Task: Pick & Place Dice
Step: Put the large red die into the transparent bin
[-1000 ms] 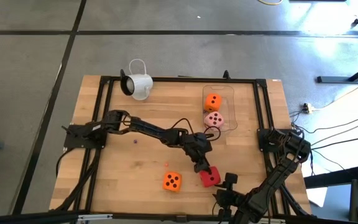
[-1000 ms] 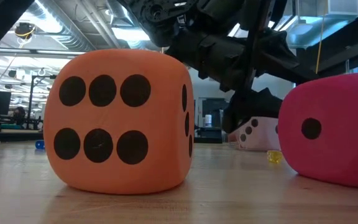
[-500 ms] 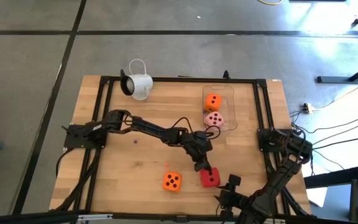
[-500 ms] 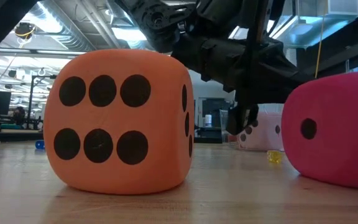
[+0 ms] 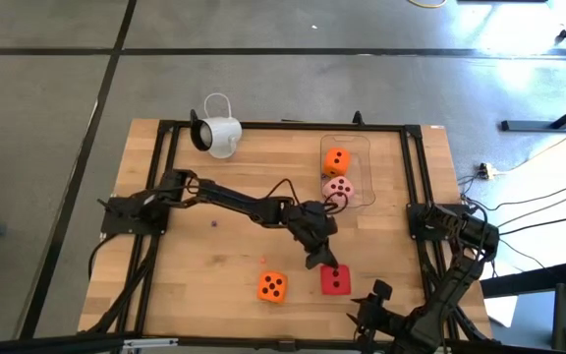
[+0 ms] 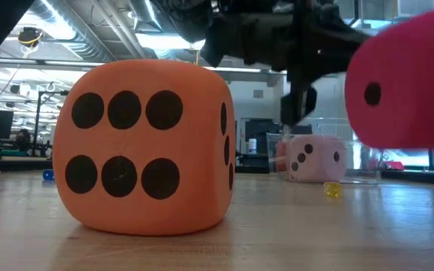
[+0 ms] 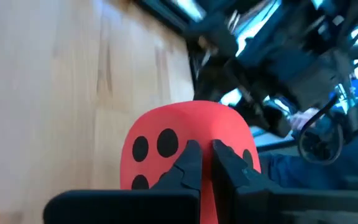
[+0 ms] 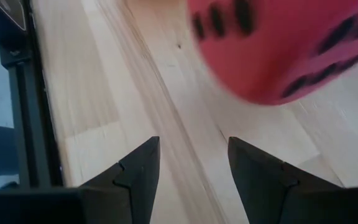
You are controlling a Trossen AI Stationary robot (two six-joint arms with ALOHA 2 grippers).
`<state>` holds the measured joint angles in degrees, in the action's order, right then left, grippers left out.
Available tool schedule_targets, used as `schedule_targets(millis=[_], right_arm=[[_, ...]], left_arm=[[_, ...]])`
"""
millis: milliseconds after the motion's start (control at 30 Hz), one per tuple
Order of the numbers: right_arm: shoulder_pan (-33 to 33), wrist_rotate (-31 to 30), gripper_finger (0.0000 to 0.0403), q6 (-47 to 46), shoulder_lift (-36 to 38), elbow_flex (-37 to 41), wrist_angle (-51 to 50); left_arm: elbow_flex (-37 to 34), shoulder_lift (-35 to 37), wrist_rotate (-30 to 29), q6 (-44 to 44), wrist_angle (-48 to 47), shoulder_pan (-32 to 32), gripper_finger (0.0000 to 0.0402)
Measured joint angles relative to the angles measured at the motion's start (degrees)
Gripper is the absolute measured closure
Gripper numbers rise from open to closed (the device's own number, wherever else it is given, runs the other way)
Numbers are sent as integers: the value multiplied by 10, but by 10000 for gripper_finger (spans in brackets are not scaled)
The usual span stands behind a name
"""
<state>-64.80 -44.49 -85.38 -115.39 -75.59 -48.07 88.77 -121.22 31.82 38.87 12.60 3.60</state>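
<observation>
The red die (image 5: 335, 279) is off the table near the front edge; in the low view (image 6: 409, 83) it hangs clear of the wood. My left gripper (image 5: 317, 260) is shut on it. An orange die (image 5: 272, 286) rests on the table to its left, large in the low view (image 6: 145, 147). A second orange die (image 5: 336, 160) and the pale pink die (image 5: 337, 189) lie in a clear tray (image 5: 362, 147). My right gripper (image 8: 191, 168) is open and empty at the near right, with the red die (image 8: 278, 43) ahead of it. My left gripper pinches the red die at its upper edge (image 7: 194, 134) between its two fingertips (image 7: 188, 158), which stand almost together on the soft surface. The fingers slant down from the table's far left side. The die hangs below the fingers, clear of the table.
A white mug lies at the far left of the table. A black frame (image 5: 165, 138) runs around the table edges. Small beads (image 6: 330, 190) lie on the wood. Bare wood lies between the tray and the orange die.
My left gripper has risen with the red die, which has gone from resting on the table to hanging clear above it. My right gripper has drawn back toward the table's near right corner.
</observation>
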Motion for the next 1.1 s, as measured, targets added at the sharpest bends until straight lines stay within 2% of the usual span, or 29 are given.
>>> schedule_targets(millis=[167,400,700,867,1100], right_arm=[[-1,-1,213,-3,0,0,1],[-1,-17,213,-1,0,0,5],[-2,-27,213,-1,0,0,7],[-2,-27,213,-1,0,0,7],[-3,-30,213,5,0,0,2]], left_arm=[[0,39,-45,-36,2,-16,400],[1,88,-125,-140,36,-51,401],[2,122,-315,-264,57,-102,401],[2,122,-307,-260,43,-124,401],[2,122,-305,-261,-4,-122,401]])
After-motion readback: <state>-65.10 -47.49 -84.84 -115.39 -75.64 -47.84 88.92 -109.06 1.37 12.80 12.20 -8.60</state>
